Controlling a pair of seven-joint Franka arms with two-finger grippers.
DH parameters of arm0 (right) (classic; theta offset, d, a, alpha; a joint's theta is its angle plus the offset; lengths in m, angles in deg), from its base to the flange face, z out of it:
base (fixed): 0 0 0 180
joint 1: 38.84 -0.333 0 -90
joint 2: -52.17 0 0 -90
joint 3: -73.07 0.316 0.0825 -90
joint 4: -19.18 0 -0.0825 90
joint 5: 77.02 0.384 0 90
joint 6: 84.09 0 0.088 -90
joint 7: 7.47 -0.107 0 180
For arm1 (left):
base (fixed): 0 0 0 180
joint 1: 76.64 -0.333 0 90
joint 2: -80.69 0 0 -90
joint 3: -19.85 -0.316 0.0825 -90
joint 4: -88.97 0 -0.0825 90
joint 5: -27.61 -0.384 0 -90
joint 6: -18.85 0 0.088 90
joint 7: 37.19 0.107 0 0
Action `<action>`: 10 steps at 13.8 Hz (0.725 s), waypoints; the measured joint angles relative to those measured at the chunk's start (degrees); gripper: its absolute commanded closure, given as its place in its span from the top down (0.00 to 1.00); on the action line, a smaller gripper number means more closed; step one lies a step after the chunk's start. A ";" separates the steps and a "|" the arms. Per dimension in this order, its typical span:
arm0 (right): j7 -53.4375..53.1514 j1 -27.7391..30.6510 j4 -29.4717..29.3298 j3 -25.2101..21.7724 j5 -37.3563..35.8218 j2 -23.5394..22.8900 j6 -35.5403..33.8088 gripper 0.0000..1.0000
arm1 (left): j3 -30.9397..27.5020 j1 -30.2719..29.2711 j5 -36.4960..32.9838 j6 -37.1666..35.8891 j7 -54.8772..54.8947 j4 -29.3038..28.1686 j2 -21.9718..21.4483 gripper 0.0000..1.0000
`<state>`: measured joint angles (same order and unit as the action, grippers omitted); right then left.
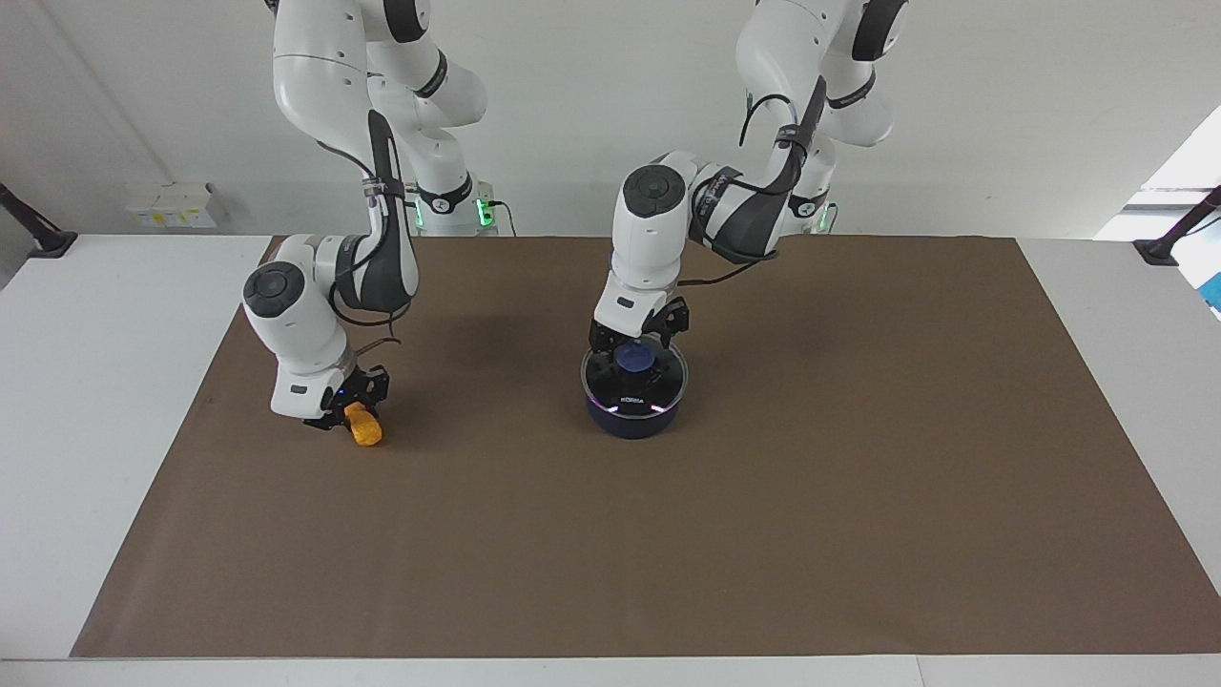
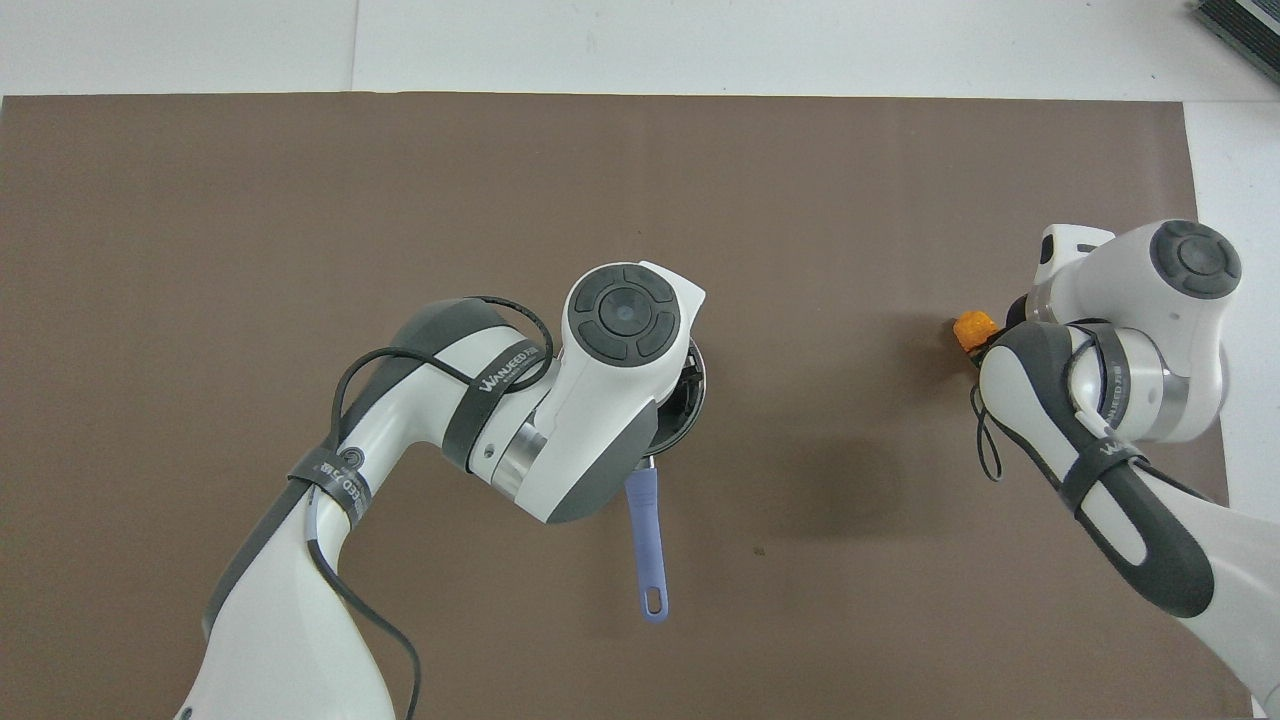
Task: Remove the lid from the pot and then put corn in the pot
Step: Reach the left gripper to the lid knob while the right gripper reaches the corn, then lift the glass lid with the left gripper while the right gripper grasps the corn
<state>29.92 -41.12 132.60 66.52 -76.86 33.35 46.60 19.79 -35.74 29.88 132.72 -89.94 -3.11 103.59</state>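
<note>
facing view shows the lid [image 1: 635, 380] on the pot [image 1: 633, 418] mid-desk, the left gripper [image 1: 636, 345] straddling its blue knob, grip uncertain. right gripper [image 1: 355, 412] clasps the corn [image 1: 363, 426] at the desk [image 1: 763, 534] surface. both steps remain undone.

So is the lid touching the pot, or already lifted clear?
Touching. In the facing view the lid sits flush on the pot, no gap under its rim.

Left gripper [image 1: 637, 345] at the lid [image 1: 634, 380] (knob-level), right gripper [image 1: 349, 408] on the corn [image 1: 363, 426].
</note>
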 measured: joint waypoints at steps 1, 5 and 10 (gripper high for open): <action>-0.96 -0.07 -0.05 0.01 1.29 0.00 -0.01 0.00 | 0.00 0.09 -0.01 0.12 -0.13 0.11 0.21 1.00; -5.11 -0.38 -0.82 0.15 2.60 0.10 -0.20 0.00 | -0.13 0.10 -0.15 0.16 -0.20 1.82 0.54 0.97; -13.79 -0.39 -5.38 0.17 2.79 1.82 -5.98 0.00 | -0.13 0.10 -0.76 0.37 -0.28 2.78 1.19 0.83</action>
<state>16.13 -41.51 127.22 66.68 -74.08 35.17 40.62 19.66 -35.64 29.11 133.09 -90.22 -0.32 104.79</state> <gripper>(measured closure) 0.648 0.070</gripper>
